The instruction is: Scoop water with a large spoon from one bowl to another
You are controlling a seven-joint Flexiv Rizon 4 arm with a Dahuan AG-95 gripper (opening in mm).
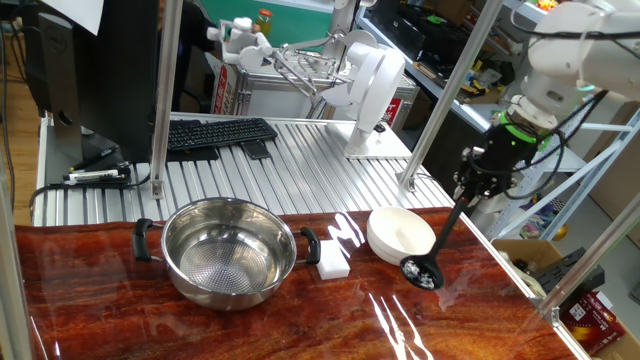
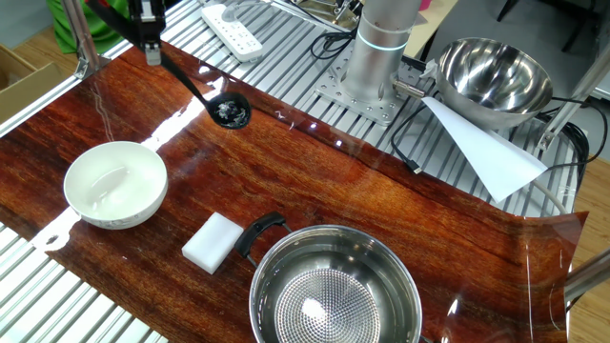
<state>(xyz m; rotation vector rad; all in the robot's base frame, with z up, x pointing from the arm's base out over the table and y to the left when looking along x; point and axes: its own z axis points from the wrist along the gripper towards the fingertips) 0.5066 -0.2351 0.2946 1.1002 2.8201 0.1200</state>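
The large spoon, a black ladle (image 1: 422, 272) (image 2: 231, 110), hangs tilted with its cup low over the wooden tabletop, beside the small white bowl (image 1: 402, 232) (image 2: 116, 183) and outside it. My gripper (image 1: 472, 190) (image 2: 148, 43) is shut on the upper end of the thin dark handle. The wide steel bowl with two black handles and a dotted bottom (image 1: 230, 250) (image 2: 334, 291) stands on the other side of the white bowl, well away from the ladle. Whether the cup touches the table I cannot tell.
A white rectangular block (image 1: 333, 262) (image 2: 213, 241) lies between the two bowls. A second steel bowl (image 2: 496, 71) and a white paper sheet (image 2: 486, 152) sit beyond the arm's base (image 2: 381, 48). A keyboard (image 1: 215, 132) and metal posts (image 1: 165, 100) stand at the back.
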